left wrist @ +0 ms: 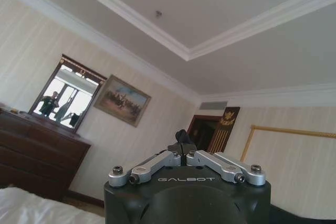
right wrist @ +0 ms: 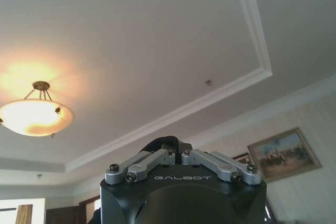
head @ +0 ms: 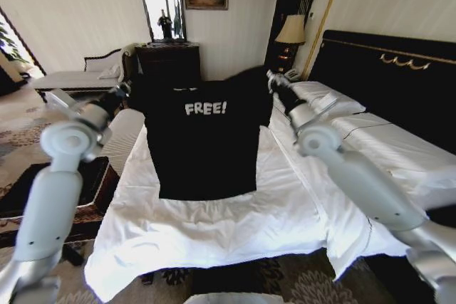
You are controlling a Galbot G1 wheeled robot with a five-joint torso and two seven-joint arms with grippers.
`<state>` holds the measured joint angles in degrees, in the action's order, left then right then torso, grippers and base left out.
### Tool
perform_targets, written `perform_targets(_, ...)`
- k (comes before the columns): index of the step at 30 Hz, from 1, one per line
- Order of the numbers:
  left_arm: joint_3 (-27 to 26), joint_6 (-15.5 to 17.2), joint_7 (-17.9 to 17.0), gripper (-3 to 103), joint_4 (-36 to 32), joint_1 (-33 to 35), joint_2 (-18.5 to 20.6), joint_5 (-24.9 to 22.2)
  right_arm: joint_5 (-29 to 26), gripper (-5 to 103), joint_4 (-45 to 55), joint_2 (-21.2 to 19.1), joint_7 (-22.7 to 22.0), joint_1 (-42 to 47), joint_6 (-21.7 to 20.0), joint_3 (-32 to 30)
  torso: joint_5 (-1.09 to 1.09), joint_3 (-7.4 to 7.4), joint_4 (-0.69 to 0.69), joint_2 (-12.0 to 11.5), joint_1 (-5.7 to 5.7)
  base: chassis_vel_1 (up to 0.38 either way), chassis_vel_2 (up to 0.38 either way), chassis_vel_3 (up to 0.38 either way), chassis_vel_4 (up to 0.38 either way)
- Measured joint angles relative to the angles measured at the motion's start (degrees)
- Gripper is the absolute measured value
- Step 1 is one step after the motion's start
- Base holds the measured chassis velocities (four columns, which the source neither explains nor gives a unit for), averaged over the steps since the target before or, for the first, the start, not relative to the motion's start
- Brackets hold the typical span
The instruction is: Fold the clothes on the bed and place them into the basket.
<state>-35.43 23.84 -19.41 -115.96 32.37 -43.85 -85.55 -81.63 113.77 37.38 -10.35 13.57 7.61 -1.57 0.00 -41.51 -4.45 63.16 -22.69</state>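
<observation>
The clothes are one black top [head: 203, 140] with white "FREE!" lettering, held up spread above the bed [head: 235, 226], its lower hem resting on the white sheet. My left gripper [head: 132, 90] is shut on the top's left shoulder and my right gripper [head: 271, 80] on its right shoulder. In the left wrist view the left gripper [left wrist: 182, 149] points up at the ceiling, with black cloth [left wrist: 182, 136] pinched at its tips. The right gripper [right wrist: 176, 149] does the same in the right wrist view, pinching cloth [right wrist: 164, 142]. The basket [head: 108, 184], brown with black lining, stands left of the bed, partly behind my left arm.
A white striped bench [head: 122, 137] stands between basket and bed. The black headboard [head: 399, 80] and pillows [head: 320, 97] are on the right. A dark dresser [head: 167, 62] with mirror, a lamp [head: 291, 30] and a pale chaise [head: 71, 77] line the far wall.
</observation>
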Motion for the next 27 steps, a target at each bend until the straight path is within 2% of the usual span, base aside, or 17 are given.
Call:
perform_targets(2,-4.23,-0.44,-0.44,0,-5.03,1.93,4.90,-4.53,-4.13,0,5.74,-4.94,0.87,1.36,-0.01,-5.76,-0.01,0.00,-0.01,0.00,0.00,0.000,0.000,0.000,0.000)
perform_targets(3,-4.23,-0.44,-0.44,0,-5.03,1.93,4.90,-4.53,-4.13,0,5.74,-4.94,0.87,1.36,-0.01,-5.76,-0.01,0.00,-0.01,0.00,0.00,0.000,0.000,0.000,0.000)
perform_targets(5,-7.22,-0.45,-0.62,0,-7.86,4.59,7.17,-5.75,-5.50,0,9.35,-7.83,1.06,5.13,-0.02,-10.34,0.01,0.00,-0.02,0.00,0.01,0.000,0.000,0.000,0.000)
perform_targets(8,-15.36,-0.07,-0.66,0,-14.59,14.47,10.29,-7.48,-4.15,0,17.08,-12.14,1.28,19.64,0.15,-22.46,0.01,0.01,-0.01,0.00,0.01,0.000,0.000,0.000,0.000)
perform_targets(9,-15.36,-0.07,-0.66,0,-14.59,14.47,10.29,-7.48,-4.15,0,17.08,-12.14,1.28,19.64,0.15,-22.46,0.01,0.01,-0.01,0.00,0.01,0.000,0.000,0.000,0.000)
perform_targets(10,-18.42,0.94,-0.96,0,-17.71,18.86,10.52,-9.06,-3.48,0,21.01,-12.89,0.34,28.84,-0.75,-29.48,-0.02,0.00,0.01,0.00,0.02,0.000,0.000,0.000,0.000)
perform_targets(12,-22.35,1.90,-1.91,0,-20.87,23.06,10.42,-12.02,-3.57,0,25.44,-12.89,-3.01,36.33,-2.48,-34.64,0.01,-0.01,-0.03,0.00,0.01,0.000,0.000,0.000,0.000)
perform_targets(13,-22.35,1.90,-1.91,0,-20.87,23.06,10.42,-12.02,-3.57,0,25.44,-12.89,-3.01,36.33,-2.48,-34.64,0.01,-0.01,-0.03,0.00,0.01,0.000,0.000,0.000,0.000)
perform_targets(15,-29.11,3.07,-3.07,0,-24.82,27.63,10.22,-16.57,-6.11,0,29.76,-12.83,-8.51,43.32,-4.76,-40.95,0.00,0.00,-0.02,0.00,0.01,0.000,0.000,0.000,0.000)
perform_targets(16,-29.64,3.12,-3.14,0,-25.06,27.84,10.23,-16.95,-6.36,0,29.86,-12.89,-8.87,43.63,-4.85,-41.40,0.00,0.00,-0.01,0.00,0.02,0.000,0.000,0.000,0.000)
perform_targets(17,-32.34,3.32,-3.67,0,-26.14,28.58,10.56,-19.26,-7.98,0,30.21,-13.37,-10.17,44.55,-5.24,-43.64,0.01,0.00,0.01,-0.01,0.02,0.000,0.000,0.000,0.000)
perform_targets(18,-36.96,3.40,-4.55,0,-27.32,28.74,11.88,-24.79,-12.59,0,30.35,-15.09,-11.79,44.45,-5.61,-48.34,0.01,0.00,0.01,-0.01,0.02,0.000,0.000,0.000,0.000)
perform_targets(19,-36.96,3.40,-4.55,0,-27.32,28.74,11.88,-24.79,-12.59,0,30.35,-15.09,-11.79,44.45,-5.61,-48.34,0.01,0.00,0.01,-0.01,0.02,0.000,0.000,0.000,0.000)
perform_targets(20,-39.69,3.42,-5.16,0,-27.59,28.53,13.05,-28.52,-15.80,0,30.38,-16.51,-12.37,43.68,-5.84,-51.48,0.00,0.00,0.01,0.00,0.02,0.000,0.000,0.000,0.000)
perform_targets(23,-45.82,3.57,-6.16,0,-26.75,27.73,16.58,-35.11,-24.80,0,30.33,-21.10,-13.87,41.24,-6.76,-60.59,0.00,-0.01,-0.01,0.00,0.00,0.000,0.000,0.000,0.000)
perform_targets(27,-45.84,5.14,-6.96,0,-25.01,26.96,17.88,-35.57,-28.55,0,30.19,-22.98,-16.38,39.83,-9.82,-63.27,-0.02,0.00,-0.02,0.01,0.01,0.000,0.000,0.000,0.000)
